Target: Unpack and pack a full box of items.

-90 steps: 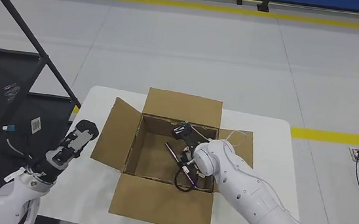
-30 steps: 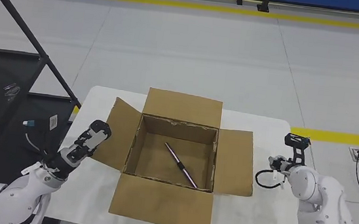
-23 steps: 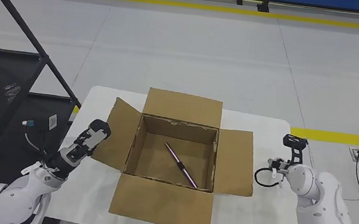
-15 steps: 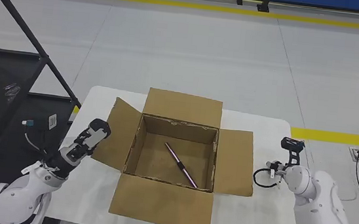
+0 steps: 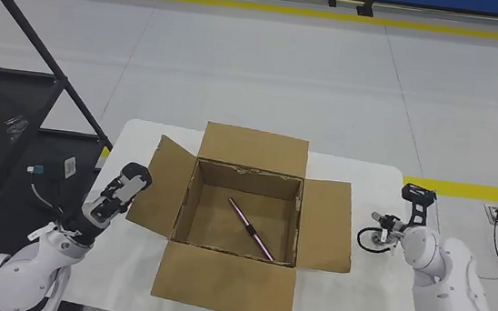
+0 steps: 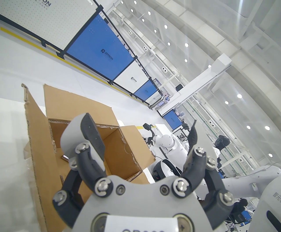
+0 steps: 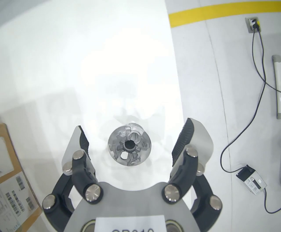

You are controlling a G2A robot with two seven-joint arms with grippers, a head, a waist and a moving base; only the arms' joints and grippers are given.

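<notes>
Box (image 5: pixel 242 219) sat open mid-table, 1 pen (image 5: pixel 251 230) lying inside. My left gripper (image 6: pixel 140 125) hung spread and empty beside its flap (image 6: pixel 37 136). My right gripper (image 7: pixel 134 129) stood open around the spool (image 7: pixel 129 147) on the table (image 7: pixel 65 55), touching neither pad; unpacking seemed nearly done, repacking not begun.

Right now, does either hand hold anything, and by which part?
Nothing is held. The right hand is open over a metal spool, not touching it; the left hand is open and empty.

I see the box (image 5: pixel 254 147) as matt, corrugated brown cardboard with rough torn edges; beside it, the spool (image 7: pixel 129 146) is shiny metal on a smooth white table (image 7: pixel 65 66).
</notes>
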